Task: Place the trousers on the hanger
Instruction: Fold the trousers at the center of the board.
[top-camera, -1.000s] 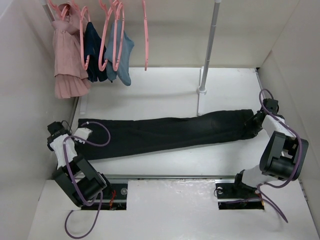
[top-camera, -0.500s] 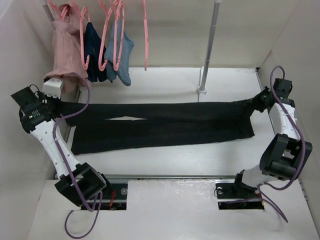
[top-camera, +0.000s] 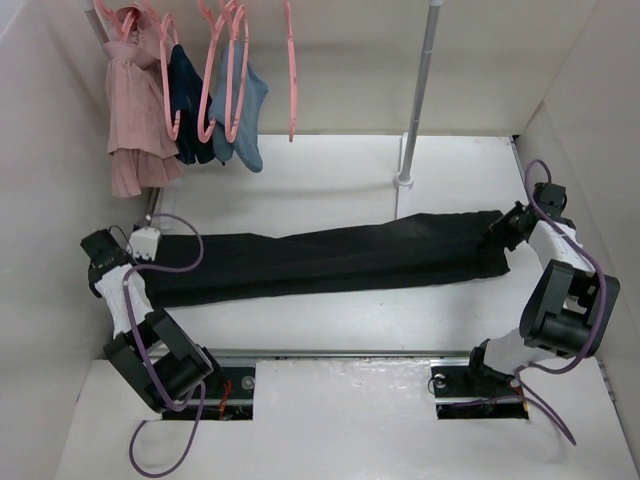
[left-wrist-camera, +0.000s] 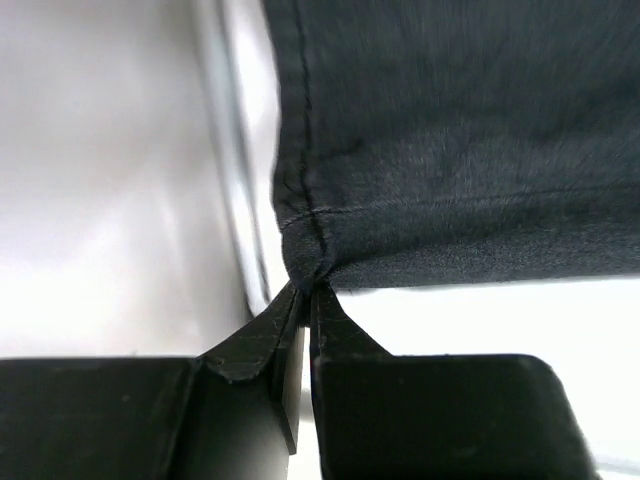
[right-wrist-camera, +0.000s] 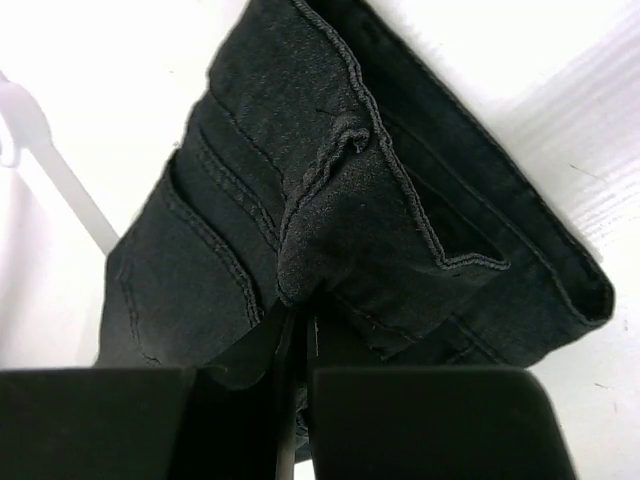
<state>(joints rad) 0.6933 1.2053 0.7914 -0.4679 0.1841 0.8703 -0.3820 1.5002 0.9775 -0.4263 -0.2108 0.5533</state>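
Observation:
The black trousers (top-camera: 320, 262) lie stretched left to right across the white table. My left gripper (top-camera: 148, 268) is shut on the hem corner at the left end; in the left wrist view the closed tips (left-wrist-camera: 308, 288) pinch the seam of the trousers (left-wrist-camera: 450, 150). My right gripper (top-camera: 506, 232) is shut on the waistband end; in the right wrist view the tips (right-wrist-camera: 300, 315) pinch a fold of the trousers (right-wrist-camera: 330, 180). An empty pink hanger (top-camera: 291, 75) hangs edge-on from the rail at the back.
A pink garment (top-camera: 130, 110), a navy garment (top-camera: 186, 100) and a light-blue garment (top-camera: 250, 112) hang on pink hangers at the back left. The rack's upright pole (top-camera: 418, 90) stands on its base (top-camera: 403, 182) just behind the trousers. White walls close both sides.
Half a second ago both arms held the trousers raised and spread wide. Now both grippers have come down and the trousers lie lower and narrower, still held at both ends.

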